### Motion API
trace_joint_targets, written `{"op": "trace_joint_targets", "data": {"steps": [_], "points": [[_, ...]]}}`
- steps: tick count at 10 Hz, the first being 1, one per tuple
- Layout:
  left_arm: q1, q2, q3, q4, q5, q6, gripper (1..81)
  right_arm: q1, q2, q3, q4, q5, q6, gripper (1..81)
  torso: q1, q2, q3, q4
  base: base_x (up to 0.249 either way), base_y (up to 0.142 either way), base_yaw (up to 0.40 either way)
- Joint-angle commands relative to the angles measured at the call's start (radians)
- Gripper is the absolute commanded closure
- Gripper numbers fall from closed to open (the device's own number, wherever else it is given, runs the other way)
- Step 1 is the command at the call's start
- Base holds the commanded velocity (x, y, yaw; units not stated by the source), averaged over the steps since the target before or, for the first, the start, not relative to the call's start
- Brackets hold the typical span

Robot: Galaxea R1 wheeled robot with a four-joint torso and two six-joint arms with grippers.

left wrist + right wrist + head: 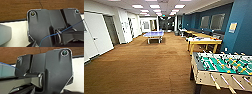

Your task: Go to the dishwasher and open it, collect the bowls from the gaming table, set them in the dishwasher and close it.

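The gaming table [204, 78], a table-football table with a green field, pale wooden sides and rods, stands at the near right of the head view. No bowl is plain to see on it. The dishwasher and the bowls are out of view. In the left wrist view, the robot's dark plate [42, 25] hangs over brown carpet and a white part of the robot, with a thin blue cable [50, 36] across it. The right wrist view shows the same kind of dark plate [56, 69] above carpet.
A wide brown carpet floor [146, 65] runs ahead down a long hall. A yellow-legged table [204, 42] with small blurred things stands behind the gaming table. A blue table-tennis table [154, 34] is far ahead. White doors [95, 37] line the left, a blue wall [241, 30] the right.
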Motion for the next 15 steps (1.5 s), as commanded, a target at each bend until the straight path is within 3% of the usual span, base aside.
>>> {"op": "trace_joint_targets", "data": {"steps": [1, 15], "points": [[-0.039, -0.011, 0.0, -0.003, 0.045, 0.002, 1.0, 0.04, -0.004, 0.0, -0.007, -0.057, -0.003, 1.0, 0.0, 0.0, 0.0, 0.0, 0.148, 0.0, 0.0], [-0.036, -0.009, 0.0, -0.003, 0.045, 0.001, 1.0, 0.03, -0.001, -0.003, -0.003, -0.055, -0.003, 1.0, -0.002, -0.001, 0.0, 0.0, 0.176, 0.0, 0.0]]}}
